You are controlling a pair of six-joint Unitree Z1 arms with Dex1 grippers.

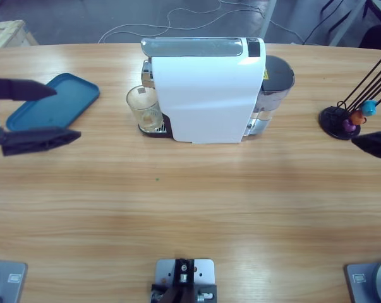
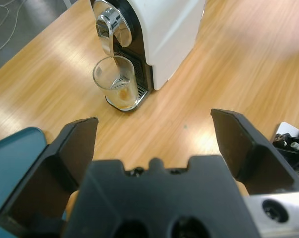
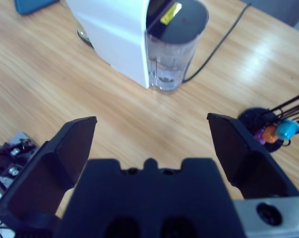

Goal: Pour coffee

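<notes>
A white coffee machine [image 1: 206,95] stands at the back middle of the table. A clear glass [image 1: 145,108] sits on its drip tray under the chrome spout [image 2: 111,27], and the glass [image 2: 115,83] holds a little brownish liquid at the bottom. My left gripper [image 1: 67,112] hovers open and empty at the table's left, well apart from the glass. In the left wrist view my left gripper [image 2: 154,124] points toward the glass. At the far right edge only a black tip of my right gripper [image 1: 373,144] shows. The right wrist view shows my right gripper [image 3: 151,124] open and empty.
A teal tray [image 1: 51,101] lies at the back left, beside the left gripper. A black capsule rack [image 1: 345,120] with thin rods and coloured capsules stands at the right. The machine's water tank [image 3: 176,49] faces the right arm, and a cable [image 3: 213,49] trails behind it.
</notes>
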